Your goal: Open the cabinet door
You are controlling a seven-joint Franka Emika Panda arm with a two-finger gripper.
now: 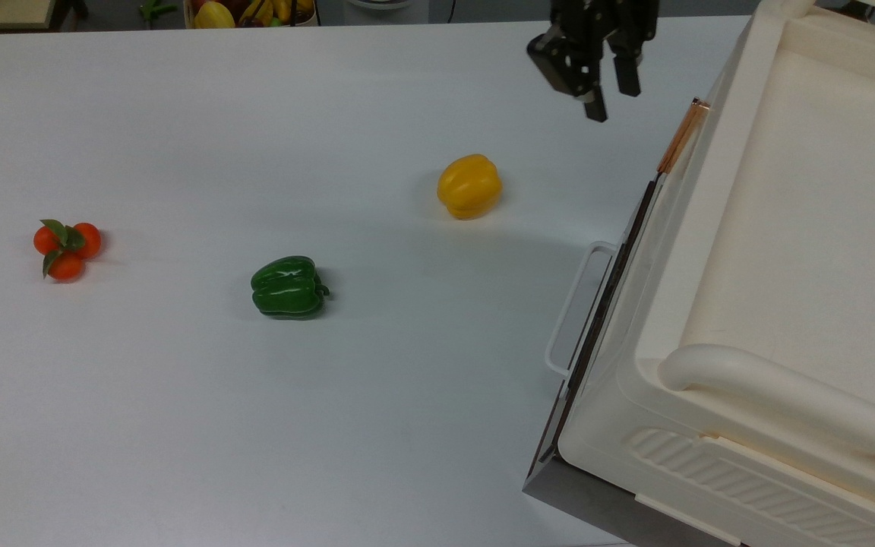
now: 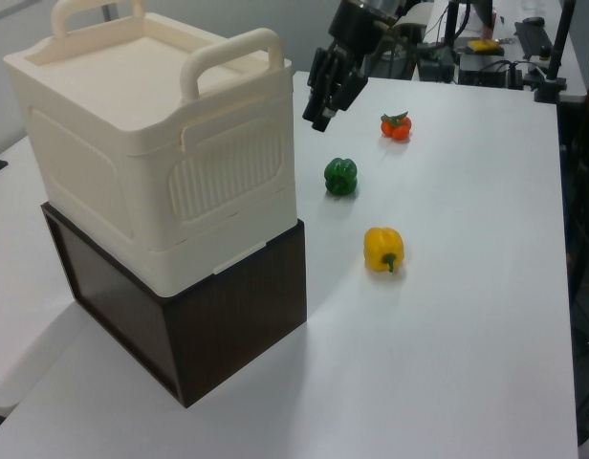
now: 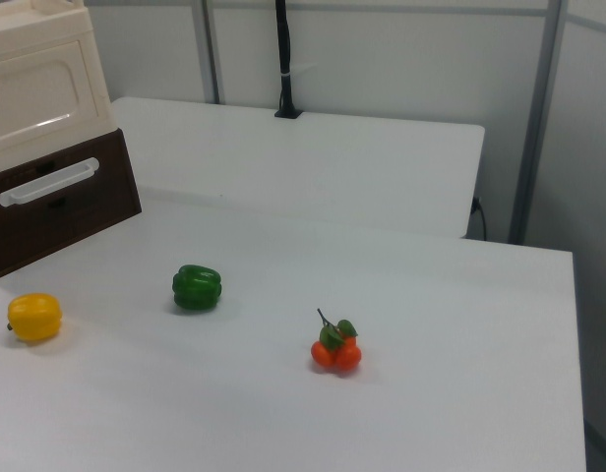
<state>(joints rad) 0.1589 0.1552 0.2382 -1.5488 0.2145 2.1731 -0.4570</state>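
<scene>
Now, what you have in front of you:

Tool: your tool (image 1: 611, 102) hangs above the surface (image 1: 179, 418) with its fingers (image 1: 595, 109) apart and nothing between them; in the top view it sits left of the copper handle (image 1: 682, 137), near but not touching.
Door: the cream door (image 3: 32, 87) is on the front of the cream box (image 2: 151, 143), with a recessed rectangular centre; it lies flush and shut in the right view.
Base: the box stands on a dark brown cabinet (image 2: 228, 316) that carries a white loop handle (image 1: 576, 308).
Peppers: the yellow pepper (image 1: 469, 186) lies nearest the box; the green pepper (image 1: 288, 286) lies farther from it.
Oranges: the orange cluster (image 1: 66, 247) lies farthest from the box.
</scene>
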